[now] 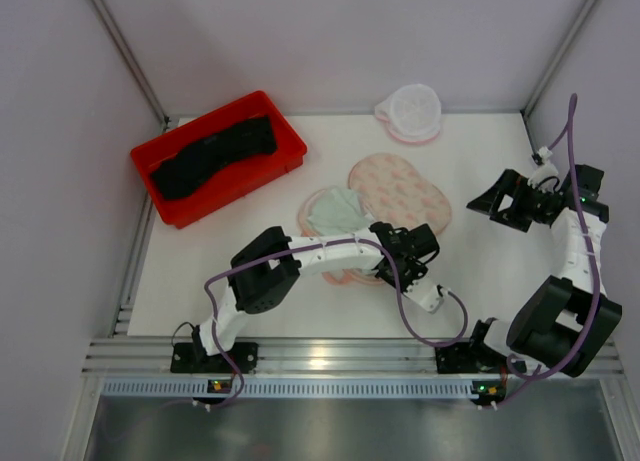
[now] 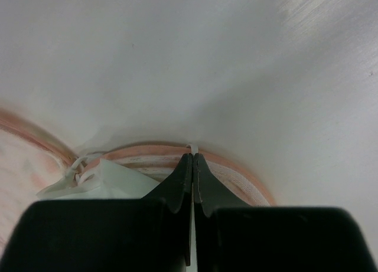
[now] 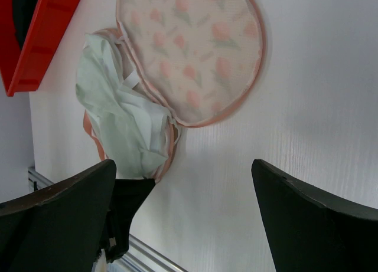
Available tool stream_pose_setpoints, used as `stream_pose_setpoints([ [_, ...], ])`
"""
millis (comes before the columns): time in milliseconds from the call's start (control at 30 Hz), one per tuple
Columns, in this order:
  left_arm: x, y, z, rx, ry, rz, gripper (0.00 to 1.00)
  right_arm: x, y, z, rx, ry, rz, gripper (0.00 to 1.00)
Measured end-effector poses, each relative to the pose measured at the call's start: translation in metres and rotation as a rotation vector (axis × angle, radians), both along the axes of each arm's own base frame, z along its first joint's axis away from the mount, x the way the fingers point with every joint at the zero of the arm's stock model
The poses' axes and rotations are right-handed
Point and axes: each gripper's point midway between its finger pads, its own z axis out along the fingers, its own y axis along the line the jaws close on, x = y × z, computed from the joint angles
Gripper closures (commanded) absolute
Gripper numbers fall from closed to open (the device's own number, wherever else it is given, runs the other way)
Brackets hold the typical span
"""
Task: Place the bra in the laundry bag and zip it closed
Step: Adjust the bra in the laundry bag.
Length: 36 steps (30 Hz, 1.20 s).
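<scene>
A white table is carrying a peach tulip-print laundry bag, which is lying unzipped and spread open near the middle. Its two oval halves are sitting side by side along a line running from near left to far right. A pale green bra with white straps is resting in the near-left half. The far-right half, the patterned lid, is lying flat and bare just beside it. The left gripper is reaching in low at the near end of the bra-filled half, with its jaws pressed fully together and pinching the bag's pink trim. A small white tab is poking out just past the tips, but it is too small to tell whether it is the zip pull. The right gripper is hovering near the table's right edge, well apart from the bag, with its jaws spread wide and holding nothing. The bra appears to be placed, and closing the bag looks like the step in hand. From the pinching gripper the lid is lying away to the far right, so it would likely need folding back toward the near left before the zip can run. The left arm is far nearer to that work. A red bin of black garments is sitting by the far-left corner. A white mesh pouch is sitting at the far edge. Both are well apart from the grippers.
</scene>
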Motion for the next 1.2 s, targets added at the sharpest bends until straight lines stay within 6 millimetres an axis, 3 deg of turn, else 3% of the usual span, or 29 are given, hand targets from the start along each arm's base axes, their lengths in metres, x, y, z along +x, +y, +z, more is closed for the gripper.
stream_pose_setpoints([
  [133, 0.001, -0.003, 0.003, -0.008, 0.007, 0.027, 1.0, 0.0, 0.0, -0.001, 0.001, 0.001, 0.0, 0.01],
  [367, 0.015, -0.026, 0.025, -0.119, 0.005, 0.137, 1.0, -0.001, 0.001, -0.002, 0.003, 0.007, 0.0, 0.01],
  [600, 0.044, -0.03, 0.034, -0.196, 0.005, 0.306, 1.0, -0.001, 0.001, -0.002, 0.003, 0.006, 0.0, 0.01],
  [733, 0.071, -0.031, 0.042, -0.27, -0.003, 0.451, 1.0, -0.001, 0.001, -0.002, 0.006, 0.005, 0.002, 0.0],
  [833, 0.092, -0.026, 0.051, -0.332, -0.004, 0.566, 1.0, -0.001, 0.002, -0.001, 0.011, 0.002, 0.006, 0.01],
  [1000, 0.121, -0.011, 0.082, -0.465, -0.001, 0.751, 1.0, -0.001, 0.004, 0.0, 0.02, -0.003, 0.012, 0.01],
  [1200, 0.128, 0.015, 0.117, -0.595, 0.018, 0.9, 1.0, -0.002, 0.007, 0.003, 0.037, -0.015, 0.027, 0.07],
])
